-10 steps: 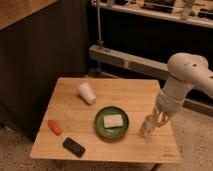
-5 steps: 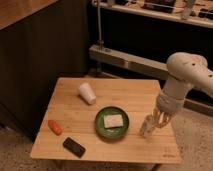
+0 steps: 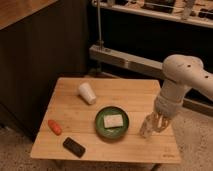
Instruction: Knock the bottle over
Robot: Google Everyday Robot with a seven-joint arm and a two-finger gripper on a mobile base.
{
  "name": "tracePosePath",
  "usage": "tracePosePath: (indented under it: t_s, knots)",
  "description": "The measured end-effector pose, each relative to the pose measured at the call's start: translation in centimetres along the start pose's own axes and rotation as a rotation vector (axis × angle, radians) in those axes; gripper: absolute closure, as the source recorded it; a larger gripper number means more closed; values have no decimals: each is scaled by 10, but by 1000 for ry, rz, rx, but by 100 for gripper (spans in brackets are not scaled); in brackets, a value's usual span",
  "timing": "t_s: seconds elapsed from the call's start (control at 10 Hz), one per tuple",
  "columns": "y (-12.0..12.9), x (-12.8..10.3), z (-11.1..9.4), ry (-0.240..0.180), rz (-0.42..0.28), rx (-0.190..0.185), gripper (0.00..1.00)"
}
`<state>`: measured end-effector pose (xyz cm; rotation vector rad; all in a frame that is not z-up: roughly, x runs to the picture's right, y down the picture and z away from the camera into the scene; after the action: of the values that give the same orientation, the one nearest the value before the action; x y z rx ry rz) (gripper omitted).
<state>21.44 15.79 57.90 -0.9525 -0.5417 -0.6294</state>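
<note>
The small whitish-beige bottle [image 3: 146,130] stands near the right front edge of the wooden table [image 3: 130,92], right of the green plate. My gripper [image 3: 153,124] hangs down at a slant from the white arm [image 3: 181,75] and is right at the bottle, overlapping its right side. Part of the bottle is hidden behind the gripper. I cannot tell whether the two touch.
A white foam cup [image 3: 87,93] lies tilted at the table's back left. A green plate [image 3: 102,128] with a pale square piece on it sits in the middle front. An orange object [image 3: 55,127] and a black phone [image 3: 74,147] lie at the front left. Metal shelving [image 3: 125,57] runs behind the table.
</note>
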Motion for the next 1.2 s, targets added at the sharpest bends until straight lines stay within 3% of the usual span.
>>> tracePosePath:
  t_s: [0.6, 0.8, 1.2]
  knots:
    - [7, -16, 15, 2, -5, -44, 96]
    - [6, -10, 14, -9, 1, -19, 96]
    - [22, 24, 15, -139, 6, 67, 96]
